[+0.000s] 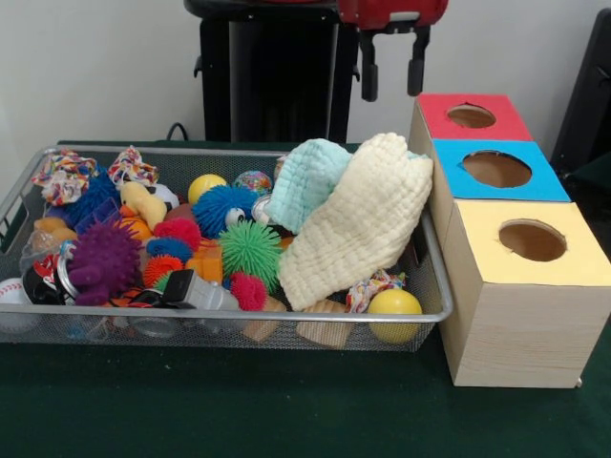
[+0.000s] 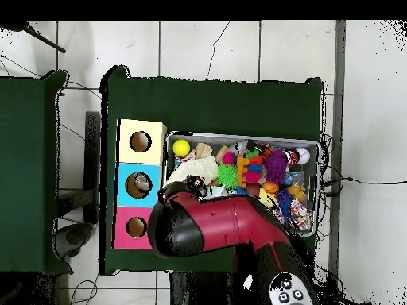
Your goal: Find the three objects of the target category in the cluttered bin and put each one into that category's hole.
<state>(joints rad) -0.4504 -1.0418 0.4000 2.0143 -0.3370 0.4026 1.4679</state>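
The hand [image 1: 392,65] is being held open and empty above the bin [image 1: 286,329]; targets are being hidden by the cloths [image 1: 358,224], so a wrong grab is being risked.

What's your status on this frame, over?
Gripper open, empty, raised behind bin. Cloths cover toys. Holes unobstructed.

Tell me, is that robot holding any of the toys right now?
No. The gripper hangs open and empty above the far side of the bin, with nothing between its fingers. The cloths and all but one of the toys lie in the bin.
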